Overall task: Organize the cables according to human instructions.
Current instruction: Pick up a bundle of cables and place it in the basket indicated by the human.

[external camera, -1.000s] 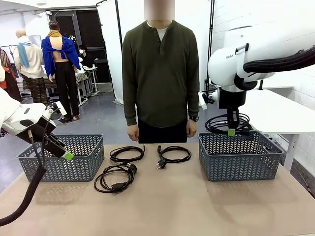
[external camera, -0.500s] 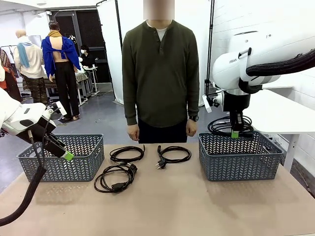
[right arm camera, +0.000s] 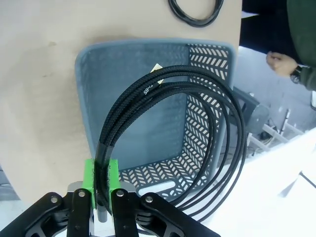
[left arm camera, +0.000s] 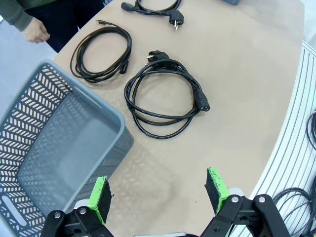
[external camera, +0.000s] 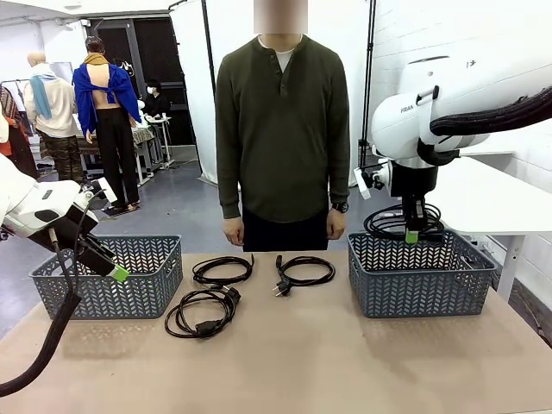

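A coiled cable (right arm camera: 148, 89) is pinched between the green pads of the right gripper (right arm camera: 101, 173). The right wrist view makes the grip plain: the strands run up from the closed fingers and loop over the open top of the right basket (right arm camera: 133, 64). From the front, the same coil (external camera: 388, 221) hangs behind the gripper (external camera: 412, 235), just above the basket's far rim (external camera: 423, 293). Three more cables lie on the table (external camera: 345, 362) between the baskets: a near cable (external camera: 203, 312), a far left cable (external camera: 222, 270) and a far right cable (external camera: 304, 271). The left gripper (left arm camera: 158, 190) hovers with its fingers spread wide and empty, beside the left basket (left arm camera: 29, 143). The person (external camera: 280, 129) stands with arms down. Since a second ago the right gripper has shifted slightly rightward over its basket; the rest is unchanged.
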Tool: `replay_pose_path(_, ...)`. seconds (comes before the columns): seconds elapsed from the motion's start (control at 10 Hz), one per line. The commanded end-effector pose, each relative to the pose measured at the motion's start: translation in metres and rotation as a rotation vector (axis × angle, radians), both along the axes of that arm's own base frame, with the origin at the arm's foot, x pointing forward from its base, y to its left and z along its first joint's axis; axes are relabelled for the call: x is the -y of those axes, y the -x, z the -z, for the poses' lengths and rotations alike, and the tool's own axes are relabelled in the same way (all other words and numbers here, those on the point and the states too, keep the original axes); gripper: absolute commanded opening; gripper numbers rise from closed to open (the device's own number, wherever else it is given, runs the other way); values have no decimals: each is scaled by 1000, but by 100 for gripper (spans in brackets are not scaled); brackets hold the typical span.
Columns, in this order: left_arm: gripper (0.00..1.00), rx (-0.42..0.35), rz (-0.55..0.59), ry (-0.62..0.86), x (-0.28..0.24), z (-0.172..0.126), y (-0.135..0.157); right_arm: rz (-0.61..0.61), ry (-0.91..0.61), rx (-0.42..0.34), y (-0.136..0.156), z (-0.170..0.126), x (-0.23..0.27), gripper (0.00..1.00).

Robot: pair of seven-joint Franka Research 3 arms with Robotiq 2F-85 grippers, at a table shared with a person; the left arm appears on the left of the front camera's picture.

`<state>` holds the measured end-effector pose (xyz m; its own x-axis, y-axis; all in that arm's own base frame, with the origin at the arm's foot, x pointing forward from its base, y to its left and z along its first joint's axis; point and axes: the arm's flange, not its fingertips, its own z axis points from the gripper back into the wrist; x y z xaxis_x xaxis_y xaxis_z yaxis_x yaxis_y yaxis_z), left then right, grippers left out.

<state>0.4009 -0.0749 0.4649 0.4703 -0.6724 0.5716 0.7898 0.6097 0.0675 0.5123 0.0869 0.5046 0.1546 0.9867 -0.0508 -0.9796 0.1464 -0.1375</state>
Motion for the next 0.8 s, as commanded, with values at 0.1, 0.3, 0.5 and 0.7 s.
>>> replay_pose_path(0.1,100,-2,4,22,-2,1,-1,-82,45,-2,-19,10,15,0)
replay_pose_path(0.3,100,-2,4,22,-2,1,-1,-168,62,10,-32,15,22,0)
replay_pose_path(0.5,100,-2,4,22,-2,1,-1,-222,17,-2,-43,27,30,0)
replay_pose_path(0.7,100,-2,4,22,-2,1,-1,-214,-3,-19,-48,38,34,0)
